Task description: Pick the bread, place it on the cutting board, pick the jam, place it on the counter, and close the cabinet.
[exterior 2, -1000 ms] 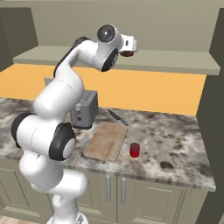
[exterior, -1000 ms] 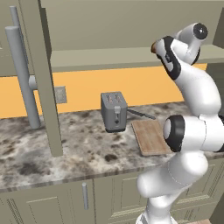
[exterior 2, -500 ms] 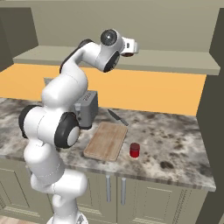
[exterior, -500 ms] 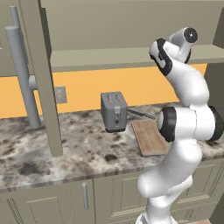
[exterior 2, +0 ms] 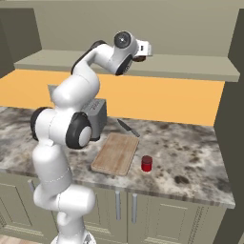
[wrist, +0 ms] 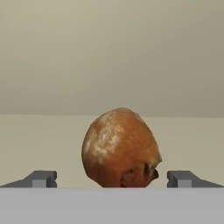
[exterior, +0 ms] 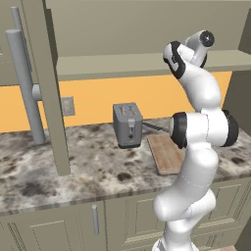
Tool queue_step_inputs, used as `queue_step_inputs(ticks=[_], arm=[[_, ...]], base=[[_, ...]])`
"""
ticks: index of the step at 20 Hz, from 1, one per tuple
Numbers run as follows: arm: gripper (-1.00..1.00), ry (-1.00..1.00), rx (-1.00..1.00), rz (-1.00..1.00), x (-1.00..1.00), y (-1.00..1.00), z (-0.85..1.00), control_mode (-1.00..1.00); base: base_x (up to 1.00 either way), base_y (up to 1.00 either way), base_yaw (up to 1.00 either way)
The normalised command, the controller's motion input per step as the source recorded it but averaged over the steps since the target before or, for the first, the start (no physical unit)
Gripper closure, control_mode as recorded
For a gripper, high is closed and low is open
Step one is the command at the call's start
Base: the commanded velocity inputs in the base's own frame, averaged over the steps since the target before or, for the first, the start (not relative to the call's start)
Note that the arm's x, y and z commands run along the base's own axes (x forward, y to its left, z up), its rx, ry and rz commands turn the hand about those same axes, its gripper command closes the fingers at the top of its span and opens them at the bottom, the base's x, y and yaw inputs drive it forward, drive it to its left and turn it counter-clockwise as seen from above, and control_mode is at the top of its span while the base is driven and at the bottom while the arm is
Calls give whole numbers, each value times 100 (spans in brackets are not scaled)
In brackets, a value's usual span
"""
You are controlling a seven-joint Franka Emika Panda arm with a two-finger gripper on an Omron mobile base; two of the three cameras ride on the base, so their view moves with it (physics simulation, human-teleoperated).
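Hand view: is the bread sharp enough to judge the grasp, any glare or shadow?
Hand view: bread crisp, with a pale sheen upper left and no harsh glare; its underside is hidden behind the grey band across the lower part of the view. Right base view: even flat lighting, jam casts hardly any shadow on the counter.

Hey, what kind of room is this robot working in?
A rendered kitchen, it seems: a marble-patterned counter carrying a toaster and a wooden cutting board, with an open wall cabinet above.

Two base views look forward and down from behind the white arm, left and right, sharing the mottled marble worktop [exterior: 93, 166], grey toaster [exterior: 128, 124] and light wooden board [exterior 2: 116, 153]. The hand view faces the rounded brown loaf [wrist: 120, 148] closely.
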Motion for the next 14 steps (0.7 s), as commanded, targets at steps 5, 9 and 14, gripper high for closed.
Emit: queue_step_inputs(ticks=[5,9,14], arm=[[-100,0,0,0,29,0,-6,-100],[-100,0,0,0,30,0,-22,-100],[-100,0,0,0,33,0,-25,-100]], base=[[0,0,0],[0,0,0],[0,0,0]])
